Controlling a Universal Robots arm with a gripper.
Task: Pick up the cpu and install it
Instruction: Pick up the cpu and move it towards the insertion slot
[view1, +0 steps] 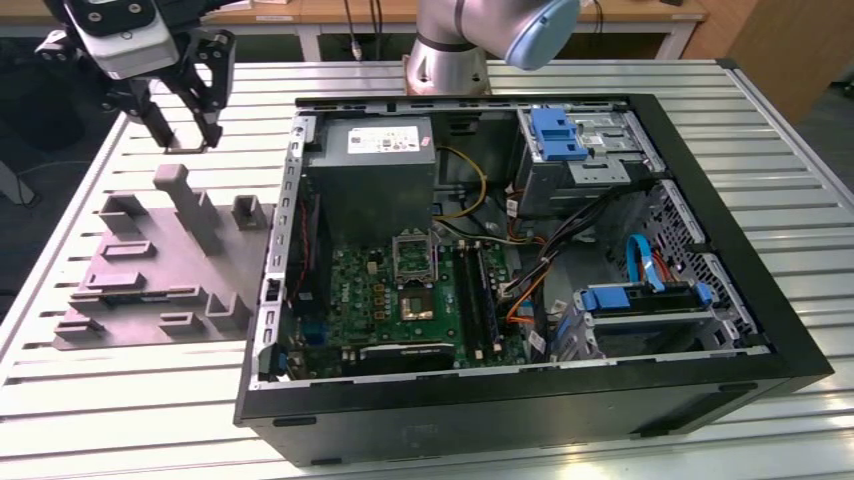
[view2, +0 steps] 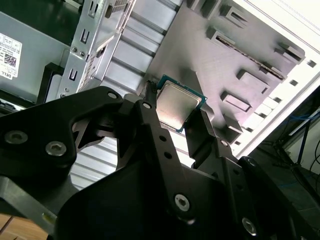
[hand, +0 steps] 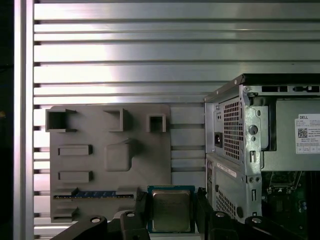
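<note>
The cpu (view2: 176, 101) (hand: 171, 210), a small square chip with a silvery top and a teal rim, sits between the two black fingers of my gripper (view2: 175, 114) (hand: 171, 207) in both wrist views. The gripper is shut on it, one finger on each side. In the exterior view the gripper (view1: 187, 128) hangs at the far left, above the grey parts fixture (view1: 147, 275) and outside the open computer case (view1: 747, 250). The green motherboard (view1: 387, 300) lies inside the case with its socket (view1: 412, 252) near the middle.
The grey fixture (hand: 110, 160) on the slatted table carries raised blocks and a memory stick (hand: 95, 194) in a slot. Inside the case are a grey power-supply box (view1: 380, 170), drive cages with blue tabs (view1: 561, 135), and loose cables (view1: 574, 250). The arm's base (view1: 454, 60) stands behind the case.
</note>
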